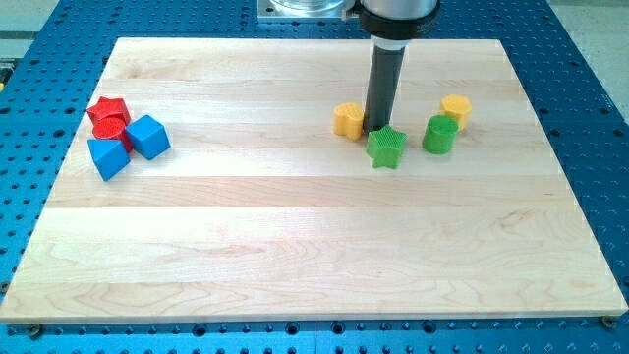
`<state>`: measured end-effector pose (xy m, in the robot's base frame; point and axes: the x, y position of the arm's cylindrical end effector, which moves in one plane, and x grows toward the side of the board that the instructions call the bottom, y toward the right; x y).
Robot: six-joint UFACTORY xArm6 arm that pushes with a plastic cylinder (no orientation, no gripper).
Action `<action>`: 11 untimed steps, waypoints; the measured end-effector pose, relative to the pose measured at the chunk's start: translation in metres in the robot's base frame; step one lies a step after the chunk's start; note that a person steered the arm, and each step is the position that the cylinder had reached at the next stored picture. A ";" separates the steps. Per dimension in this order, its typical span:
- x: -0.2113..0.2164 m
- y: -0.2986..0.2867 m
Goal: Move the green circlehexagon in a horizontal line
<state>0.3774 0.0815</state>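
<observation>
The green round block point(440, 135) stands right of centre in the upper half of the wooden board point(295, 256). A green star block point(386, 147) lies to its left. My tip point(377, 130) rests just above the star's upper-left edge, between the star and a yellow block point(348, 120). The tip is well to the left of the green round block and apart from it. A second yellow block point(456, 109) sits just above and right of the green round block, close to it.
At the view's left a red star block point(108, 114) and a red block point(113, 128) sit with a blue cube block and a blue triangle block in a tight cluster. The blue perforated table point(590, 118) surrounds the board.
</observation>
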 end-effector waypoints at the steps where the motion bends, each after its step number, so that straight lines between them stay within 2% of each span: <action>1: 0.001 0.083; 3: -0.005 0.119; 4: -0.003 0.185; 6: 0.058 0.154; 8: 0.046 0.163; 9: -0.004 0.218; 10: -0.032 0.217; 11: -0.032 0.161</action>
